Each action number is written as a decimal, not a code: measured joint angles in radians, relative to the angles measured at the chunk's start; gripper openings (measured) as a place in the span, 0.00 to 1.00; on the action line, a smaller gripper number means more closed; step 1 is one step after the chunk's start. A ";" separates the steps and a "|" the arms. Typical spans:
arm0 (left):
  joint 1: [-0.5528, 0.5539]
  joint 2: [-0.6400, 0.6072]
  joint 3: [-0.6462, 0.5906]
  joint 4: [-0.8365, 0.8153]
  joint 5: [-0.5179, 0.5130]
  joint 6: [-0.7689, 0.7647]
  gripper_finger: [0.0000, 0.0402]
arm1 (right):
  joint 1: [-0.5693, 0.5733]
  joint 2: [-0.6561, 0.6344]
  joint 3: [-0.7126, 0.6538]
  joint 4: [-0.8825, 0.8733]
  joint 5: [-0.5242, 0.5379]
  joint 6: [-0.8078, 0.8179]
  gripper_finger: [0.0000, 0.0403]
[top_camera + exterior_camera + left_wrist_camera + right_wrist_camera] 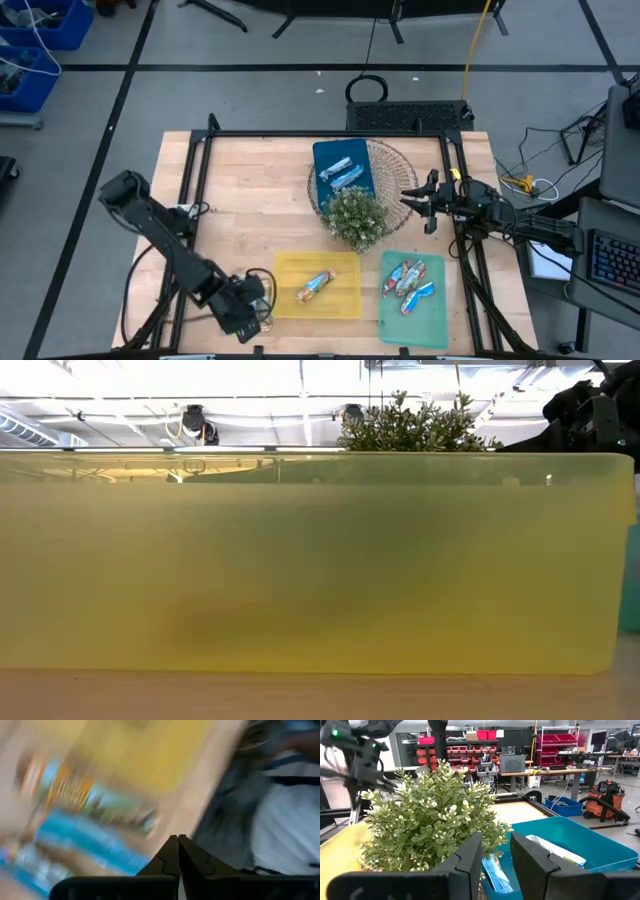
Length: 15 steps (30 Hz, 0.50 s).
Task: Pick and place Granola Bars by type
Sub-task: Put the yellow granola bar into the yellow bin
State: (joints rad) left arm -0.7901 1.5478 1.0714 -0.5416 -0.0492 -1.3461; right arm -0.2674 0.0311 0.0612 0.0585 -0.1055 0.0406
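Right gripper (pixel 418 201), fingers spread and empty | nearest bars (pixel 340 173) lie in the blue tray (pixel 328 155), just beyond the fingertips behind the plant (pixel 355 218), long axes slanted across the approach | left gripper (pixel 262 303), fingers pressed together, moves quickly beside the yellow tray (pixel 288 266).

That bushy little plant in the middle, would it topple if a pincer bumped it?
Probably, yes. The plant is bushy and broad on top, and its base is hidden, so it may be top-heavy. Its sprigs look springy, so a light brush might only bend them. The right pincer hovers beside it.
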 joint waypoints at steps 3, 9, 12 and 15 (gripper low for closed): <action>-0.031 0.050 -0.002 -0.066 0.039 -0.154 0.01 | 0.000 0.003 0.000 -0.002 0.000 0.000 0.23; -0.089 0.111 -0.001 -0.143 0.080 -0.377 0.01 | 0.000 0.004 0.000 -0.002 0.000 0.000 0.23; -0.124 0.110 -0.001 -0.167 0.083 -0.479 0.01 | 0.000 0.004 0.000 -0.002 0.000 0.000 0.23; -0.162 0.111 -0.001 -0.208 0.081 -0.572 0.01 | 0.000 0.004 0.000 -0.002 0.000 0.000 0.23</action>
State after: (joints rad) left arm -0.9524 1.6592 1.0706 -0.7496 0.0321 -1.9179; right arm -0.2676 0.0349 0.0611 0.0564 -0.1055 0.0405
